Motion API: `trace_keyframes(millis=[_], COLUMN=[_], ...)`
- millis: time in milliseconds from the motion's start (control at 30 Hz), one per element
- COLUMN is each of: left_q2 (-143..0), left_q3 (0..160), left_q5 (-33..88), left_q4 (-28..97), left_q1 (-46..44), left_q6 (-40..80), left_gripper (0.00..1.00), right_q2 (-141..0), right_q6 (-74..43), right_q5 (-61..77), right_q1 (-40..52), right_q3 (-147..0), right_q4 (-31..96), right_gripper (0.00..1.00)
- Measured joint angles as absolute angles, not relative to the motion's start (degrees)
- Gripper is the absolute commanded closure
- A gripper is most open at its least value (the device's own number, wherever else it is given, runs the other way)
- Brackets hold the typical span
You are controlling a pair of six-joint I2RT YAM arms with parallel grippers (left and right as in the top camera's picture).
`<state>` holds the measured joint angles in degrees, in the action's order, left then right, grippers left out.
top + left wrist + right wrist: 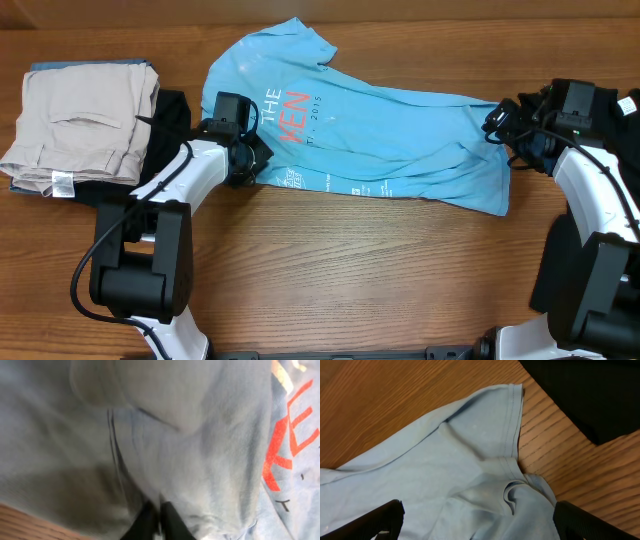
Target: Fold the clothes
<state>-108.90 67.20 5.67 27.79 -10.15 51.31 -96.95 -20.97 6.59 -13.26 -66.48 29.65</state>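
Observation:
The clothes, a light blue T-shirt (380, 130) with red and white lettering, lie spread and rumpled across the table from back left to right. My left gripper (255, 160) sits at the shirt's front left edge. In the left wrist view its black fingers (159, 522) are pressed together with the blue cloth (210, 435) bunched close around them. My right gripper (498, 120) hovers over the shirt's right end. In the right wrist view it (480, 520) stands wide open over a curled fold (520, 495) near the hemmed corner (515, 415).
Folded beige trousers (80, 125) lie at the left on a blue layer, with a black item (175, 110) beside them. A dark shape (580, 395) fills the upper right of the right wrist view. Bare wood (380, 270) lies in front of the shirt.

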Motion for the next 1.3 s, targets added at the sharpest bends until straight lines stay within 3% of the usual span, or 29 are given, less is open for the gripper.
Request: trace_keyframes(millis=[233, 500, 633, 733, 867, 933, 1033, 1133, 1167, 1300], left_q2=[-109.01, -110.96, -119.68, -122.76, -122.65, -121.58, -115.55, -111.7, -111.22, -112.29], left_q3=[69.54, 72.4, 72.66, 72.82, 85.21, 93.54, 106.76, 109.3, 109.34, 103.81], left_q5=[6.85, 6.81, 10.09, 12.67, 13.93, 11.4, 1.69, -5.02, -6.59, -6.04], left_q4=[25.61, 4.6, -7.25, -9.61, 10.44, 23.94, 45.84, 55.13, 58.39, 62.3], left_q1=[-10.15, -10.24, -10.81, -10.9, -10.72, -10.5, -10.0, -9.8, -9.65, -8.58], left_q6=[50.63, 48.21, 47.35, 43.46, 31.7, 27.18, 14.41, 6.17, 4.8, 2.98], left_gripper=[0.96, 0.9, 0.78, 0.56, 0.2, 0.11, 0.33, 0.21, 0.22, 0.38], right_q2=[-96.95, -96.95, -96.95, -96.95, -96.95, -96.95, -96.95, -96.95, -96.95, -96.95], right_q6=[-20.99, -20.97, -20.97, -20.97, -20.97, -20.97, -20.97, -20.97, -20.97, -20.95], right_q5=[6.61, 6.59, 6.57, 6.59, 6.57, 6.59, 6.61, 6.57, 6.59, 6.59], right_q1=[-13.23, -13.26, -13.26, -13.23, -13.23, -13.26, -13.23, -13.26, -13.26, -13.23], right_q3=[-66.48, -66.48, -66.48, -66.48, -66.48, -66.48, -66.48, -66.48, -66.48, -66.48], right_q4=[29.63, 29.69, 29.65, 29.63, 29.65, 29.67, 29.63, 29.67, 29.65, 29.63], right_gripper=[0.0, 0.0, 0.0, 0.0, 0.0, 0.0, 0.0, 0.0, 0.0, 0.0])
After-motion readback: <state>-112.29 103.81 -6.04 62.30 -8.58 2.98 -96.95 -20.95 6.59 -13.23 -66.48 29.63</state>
